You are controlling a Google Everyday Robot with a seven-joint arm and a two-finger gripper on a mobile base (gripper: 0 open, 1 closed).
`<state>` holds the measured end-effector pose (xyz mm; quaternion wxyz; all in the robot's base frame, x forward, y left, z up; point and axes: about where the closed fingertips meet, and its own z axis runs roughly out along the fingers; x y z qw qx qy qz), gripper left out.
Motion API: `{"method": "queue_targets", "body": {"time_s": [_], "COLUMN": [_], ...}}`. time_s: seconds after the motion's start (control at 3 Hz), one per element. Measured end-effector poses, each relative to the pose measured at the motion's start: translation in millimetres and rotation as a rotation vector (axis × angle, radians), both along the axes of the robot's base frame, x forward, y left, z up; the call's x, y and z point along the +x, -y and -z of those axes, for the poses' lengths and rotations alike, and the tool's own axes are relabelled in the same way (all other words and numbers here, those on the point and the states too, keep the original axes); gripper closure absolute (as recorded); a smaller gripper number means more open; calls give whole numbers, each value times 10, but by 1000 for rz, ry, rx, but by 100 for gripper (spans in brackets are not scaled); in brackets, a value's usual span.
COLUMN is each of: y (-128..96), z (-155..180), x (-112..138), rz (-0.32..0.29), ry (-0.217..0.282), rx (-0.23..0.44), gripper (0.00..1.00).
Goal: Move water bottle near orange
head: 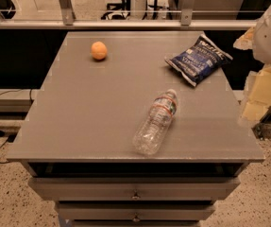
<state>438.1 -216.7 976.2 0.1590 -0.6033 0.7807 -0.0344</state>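
Observation:
The water bottle (156,122) lies on its side on the grey table top (88,108), right of the middle and near the front edge, with its white cap pointing to the back right. The orange (98,50) sits at the back left of the table, far from the bottle. My gripper (257,100) hangs off the table's right edge, to the right of the bottle and apart from it, holding nothing that I can see.
A dark blue chip bag (199,58) lies at the back right of the table, between the bottle and the far edge. Drawers (135,193) run below the table's front edge. A railing (125,22) stands behind the table.

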Motion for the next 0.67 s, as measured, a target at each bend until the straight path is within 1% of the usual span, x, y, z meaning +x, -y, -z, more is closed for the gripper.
{"method": "queue_targets", "body": {"time_s": [0.33,0.67], "y": [0,-116], "z": [0,27], "x": [0,30], "rz": [0,51], "ry": [0,-7], "rx": [0,21], "gripper": [0,0]}}
